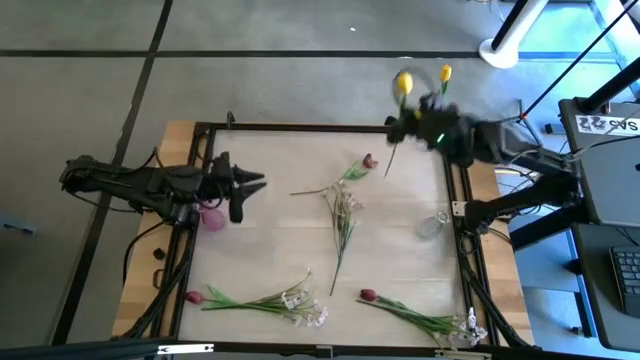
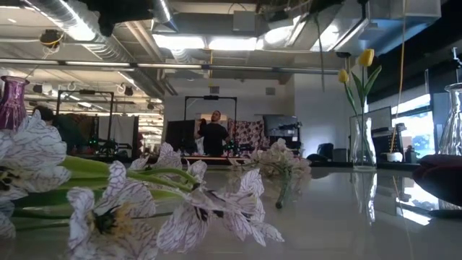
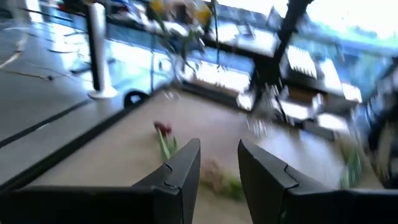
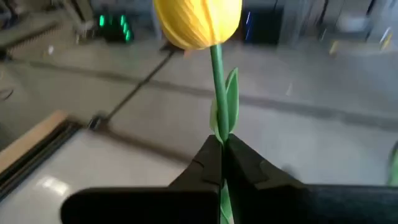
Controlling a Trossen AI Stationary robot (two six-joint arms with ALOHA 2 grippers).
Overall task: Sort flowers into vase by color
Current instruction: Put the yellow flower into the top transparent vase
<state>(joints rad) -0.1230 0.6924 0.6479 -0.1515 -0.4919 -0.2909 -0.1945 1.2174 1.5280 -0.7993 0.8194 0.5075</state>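
Right wrist view: right tool [image 4: 222, 155] clamped on yellow tulip [image 4: 198, 22] stem (left tool [image 1: 243, 190] apart, empty and moving at nine o'clock); next, probably lowering into clear vase [image 1: 432, 224].

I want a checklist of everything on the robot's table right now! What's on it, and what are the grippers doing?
Surface: pale wooden table inside a dark frame.
Job's things: one yellow tulip held up at the far right corner; red tulips and white sprays lying loose mid-table and along the near edge; a clear vase near the right edge; a purple vase under the left arm.
Clutter: nothing seen.
Grippers: right gripper shut on the yellow tulip's stem; left gripper apart, holding nothing, over the table's left side.
Cables: dark cables run down the left edge.
Surroundings: grey floor, a desk with a keyboard on the right, a person far behind.
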